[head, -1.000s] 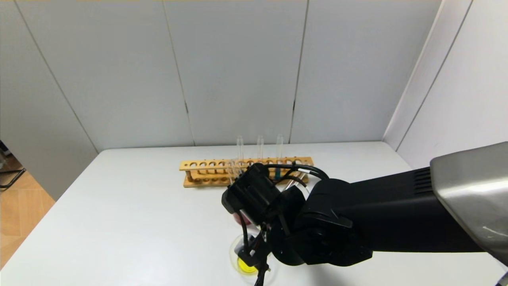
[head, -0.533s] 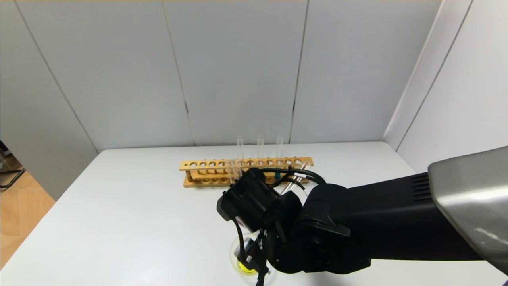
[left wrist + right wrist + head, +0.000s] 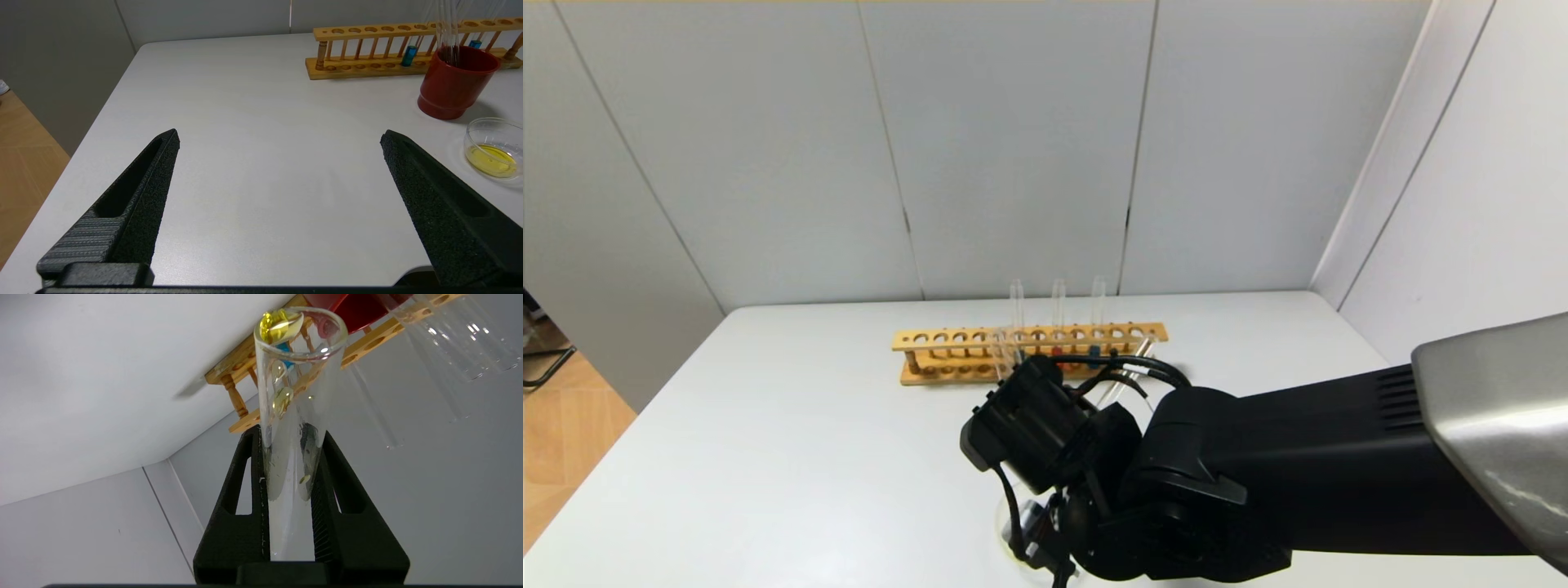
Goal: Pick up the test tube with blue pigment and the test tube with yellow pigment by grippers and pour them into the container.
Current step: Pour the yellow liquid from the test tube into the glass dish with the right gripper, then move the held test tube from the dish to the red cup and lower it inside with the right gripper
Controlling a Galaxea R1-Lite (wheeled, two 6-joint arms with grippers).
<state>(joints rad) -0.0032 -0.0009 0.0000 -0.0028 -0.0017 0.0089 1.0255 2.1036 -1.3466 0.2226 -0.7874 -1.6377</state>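
Right hand [image 3: 291,457] clamped on the test tube with yellow pigment [image 3: 292,416], tipped mouth-down over the container [image 3: 492,147] at 6 o'clock on the surface [image 3: 792,425], risking drips past the rim; left hand [image 3: 282,163] spread wide, idle.

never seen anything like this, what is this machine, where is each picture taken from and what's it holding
This is a two-armed robot. One picture comes from a camera on its head, the other two from cameras on its wrists.

In the head view, the big black right arm reaches over a white table, hiding most of what sits below it. The right gripper is shut on the test tube with yellow pigment, which is upended, with only drops left inside.

The left gripper is open, empty and off to one side. Its camera shows a wooden rack with a test tube with blue pigment, a red cup and the container, a glass dish holding yellow liquid.
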